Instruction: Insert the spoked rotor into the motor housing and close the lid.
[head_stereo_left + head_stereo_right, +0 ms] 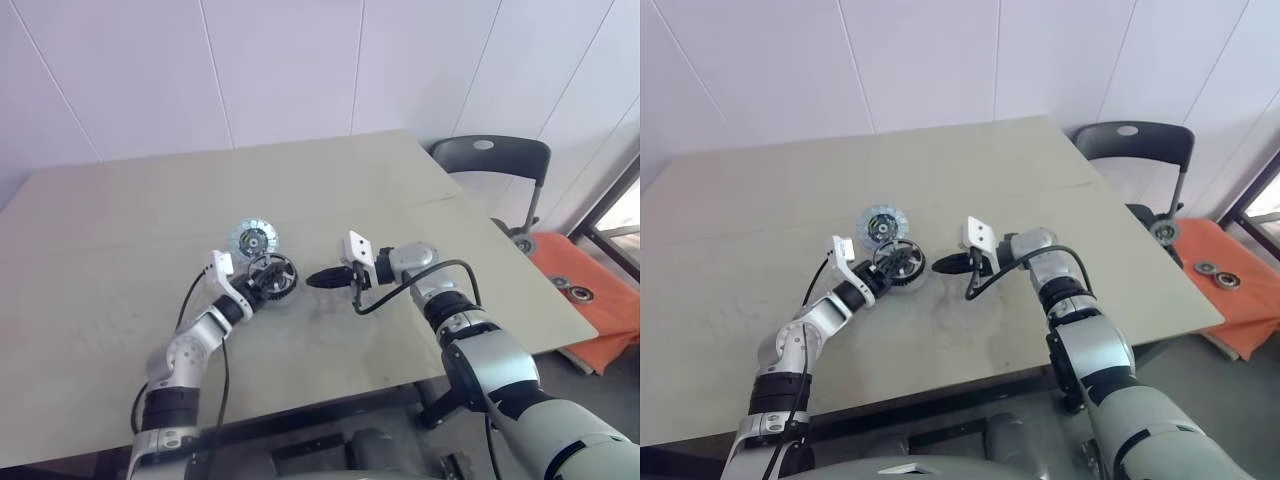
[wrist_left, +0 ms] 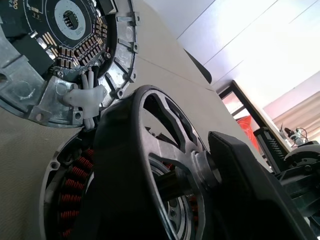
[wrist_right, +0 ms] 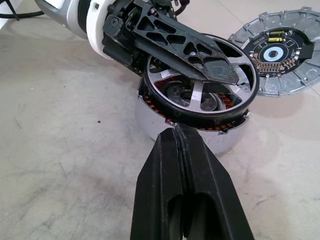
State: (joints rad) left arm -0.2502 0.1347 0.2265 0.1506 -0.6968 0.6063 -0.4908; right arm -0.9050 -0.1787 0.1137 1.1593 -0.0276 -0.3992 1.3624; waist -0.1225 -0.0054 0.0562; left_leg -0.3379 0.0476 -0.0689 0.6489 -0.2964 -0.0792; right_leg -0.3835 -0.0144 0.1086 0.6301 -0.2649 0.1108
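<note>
The left gripper (image 3: 200, 55) pinches the spoked rotor (image 3: 200, 95), tilted over the motor housing (image 3: 220, 137), whose copper windings show beneath. The right gripper (image 1: 322, 278), fingers pressed together, hovers just beside the housing at three o'clock. The lid (image 1: 250, 239) lies flat on the table (image 1: 400, 190), at eleven o'clock of the housing.

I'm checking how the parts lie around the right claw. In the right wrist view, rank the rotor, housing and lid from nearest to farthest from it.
1. Housing and rotor: too close to call; both lie just ahead of the right claw, with the rotor held tilted over the housing by the left claw.
2. Lid: farthest, flat on the table beyond them.
</note>
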